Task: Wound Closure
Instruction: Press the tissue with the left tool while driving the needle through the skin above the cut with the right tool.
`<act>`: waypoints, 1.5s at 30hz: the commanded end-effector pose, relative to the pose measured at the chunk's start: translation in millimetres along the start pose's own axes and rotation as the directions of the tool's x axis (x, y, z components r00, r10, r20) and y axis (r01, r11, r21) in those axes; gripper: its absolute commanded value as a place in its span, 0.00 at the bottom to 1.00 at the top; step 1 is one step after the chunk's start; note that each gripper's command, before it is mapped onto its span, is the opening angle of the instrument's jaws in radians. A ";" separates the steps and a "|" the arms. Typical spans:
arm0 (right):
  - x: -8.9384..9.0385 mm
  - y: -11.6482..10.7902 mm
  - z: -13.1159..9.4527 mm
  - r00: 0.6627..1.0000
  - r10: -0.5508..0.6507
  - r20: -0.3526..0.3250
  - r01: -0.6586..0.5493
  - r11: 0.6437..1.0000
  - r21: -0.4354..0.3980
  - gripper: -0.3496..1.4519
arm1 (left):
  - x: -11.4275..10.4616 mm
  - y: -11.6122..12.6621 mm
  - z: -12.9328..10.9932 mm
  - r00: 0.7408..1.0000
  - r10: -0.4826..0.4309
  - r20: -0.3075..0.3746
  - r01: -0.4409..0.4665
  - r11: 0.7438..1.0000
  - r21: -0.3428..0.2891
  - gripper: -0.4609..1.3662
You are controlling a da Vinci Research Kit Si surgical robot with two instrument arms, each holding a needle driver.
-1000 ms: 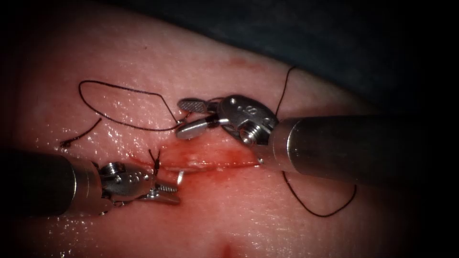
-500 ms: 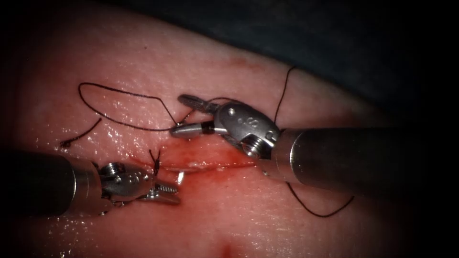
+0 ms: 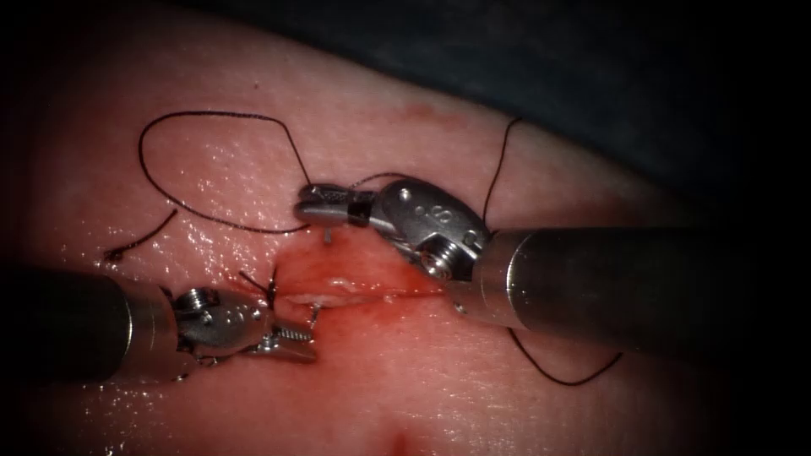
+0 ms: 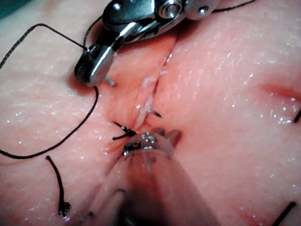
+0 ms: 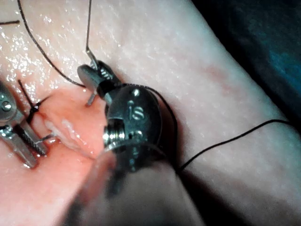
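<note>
Plainly, the needle point(image 3: 327, 236) is seen lodged in the tissue point(image 3: 253, 101) across the cut point(image 3: 372, 283). One end is clamped by the right tool point(image 3: 309, 208). Nothing is held by the left tool point(image 3: 306, 342), its jaws narrowly parted beside the other end.

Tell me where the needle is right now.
In the endoscope view the needle sits at the cut, one end beside the open jaws of the left tool below it; its tip shows beneath the shut right tool above it.

Right tool point(image 3: 325, 209) just above the cut point(image 3: 355, 291), left tool point(image 3: 291, 342) below its left end, knot point(image 3: 272, 287) between, thread loop point(image 3: 211, 169) beyond
</note>
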 end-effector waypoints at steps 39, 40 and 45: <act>0.9 -1.4 -0.1 0.939 -0.342 -0.040 0.332 0.930 -0.161 0.87 | 0.1 0.0 0.0 1.000 0.004 0.002 -0.004 1.000 -0.004 0.29; 1.1 -1.7 -0.1 0.927 -0.374 -0.032 0.364 0.915 -0.173 0.82 | 0.1 0.0 0.0 1.000 0.004 0.002 -0.004 1.000 -0.004 0.29; 2.1 -2.5 -0.2 0.911 -0.412 -0.027 0.400 0.896 -0.195 0.73 | 0.1 0.1 0.0 1.000 0.004 0.002 -0.004 1.000 -0.004 0.28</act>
